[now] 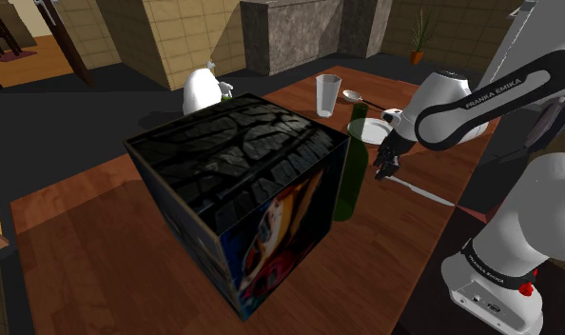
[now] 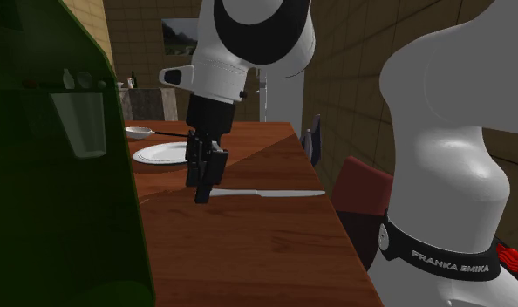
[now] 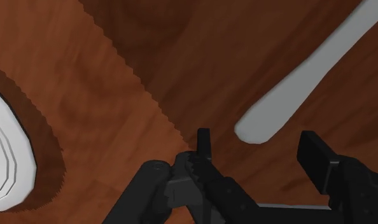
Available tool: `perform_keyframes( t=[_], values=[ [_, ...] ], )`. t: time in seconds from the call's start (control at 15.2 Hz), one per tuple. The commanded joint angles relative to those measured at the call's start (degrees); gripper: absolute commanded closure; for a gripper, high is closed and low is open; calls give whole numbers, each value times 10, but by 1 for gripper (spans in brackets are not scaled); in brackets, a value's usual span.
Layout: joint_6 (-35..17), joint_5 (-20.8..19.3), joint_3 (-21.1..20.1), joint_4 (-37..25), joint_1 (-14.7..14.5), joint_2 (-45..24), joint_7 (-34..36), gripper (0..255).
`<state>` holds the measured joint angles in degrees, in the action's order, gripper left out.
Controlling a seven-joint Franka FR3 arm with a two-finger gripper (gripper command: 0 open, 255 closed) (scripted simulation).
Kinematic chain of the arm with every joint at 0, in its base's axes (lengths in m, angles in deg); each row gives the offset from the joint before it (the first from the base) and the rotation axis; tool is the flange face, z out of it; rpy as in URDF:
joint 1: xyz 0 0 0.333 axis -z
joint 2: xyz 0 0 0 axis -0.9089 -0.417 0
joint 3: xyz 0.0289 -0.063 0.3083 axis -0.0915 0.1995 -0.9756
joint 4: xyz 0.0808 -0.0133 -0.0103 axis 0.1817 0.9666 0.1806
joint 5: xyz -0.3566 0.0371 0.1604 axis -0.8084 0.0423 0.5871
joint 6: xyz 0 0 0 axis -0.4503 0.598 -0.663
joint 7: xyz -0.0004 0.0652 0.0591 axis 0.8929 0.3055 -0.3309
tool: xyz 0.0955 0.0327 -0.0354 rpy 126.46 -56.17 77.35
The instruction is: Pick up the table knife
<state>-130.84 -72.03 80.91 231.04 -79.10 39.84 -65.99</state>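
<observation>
Progress: approach stage only | knife (image 3: 308, 83) flat on table (image 2: 248, 253), not gripped | gripper (image 3: 258, 143) low at its rounded end, jaws apart, empty | remaining: straddle, close, lift

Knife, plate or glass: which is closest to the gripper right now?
The table knife: its rounded end lies right before the open gripper, untouched. The white plate sits off to the side, the glass farther beyond it.
</observation>
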Motion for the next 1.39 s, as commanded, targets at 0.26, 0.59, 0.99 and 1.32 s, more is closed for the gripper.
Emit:
perform_keyframes(
  t=[0.26,0.59,0.99,1.32],
  values=[
    [-4,0,3,2,0,-5,-2,255],
    [50,-12,-18,-6,19,41,13,255],
    [121,-18,-37,-26,32,93,28,255],
    [177,-18,-50,-47,38,127,36,255]
  ],
)
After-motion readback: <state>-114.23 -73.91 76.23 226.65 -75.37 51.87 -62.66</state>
